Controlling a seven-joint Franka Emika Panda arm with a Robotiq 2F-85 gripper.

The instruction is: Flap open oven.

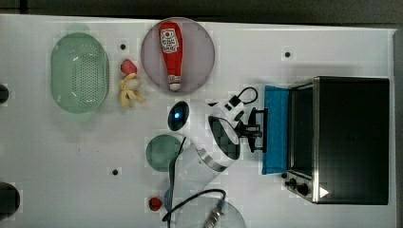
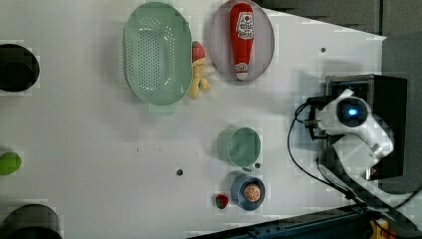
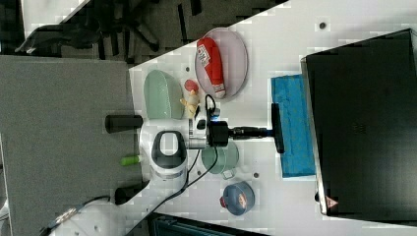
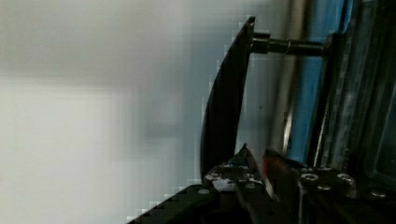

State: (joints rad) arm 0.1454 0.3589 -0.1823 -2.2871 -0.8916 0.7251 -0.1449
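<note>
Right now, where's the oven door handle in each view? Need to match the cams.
Top view: oven door handle, black bar right of centre, at the gripper, left of the blue door.
Left view: handle not made out; the arm covers the oven front at the left view's right.
Right view: black bar left of the blue door.
Wrist view: dark curved bar.
Shared landmark: ketchup bottle on its plate.

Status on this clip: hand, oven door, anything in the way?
Hand closed on the door handle. Oven door flapped partly down, blue panel showing. Teal bowl behind the arm, nothing in the door's way.
</note>
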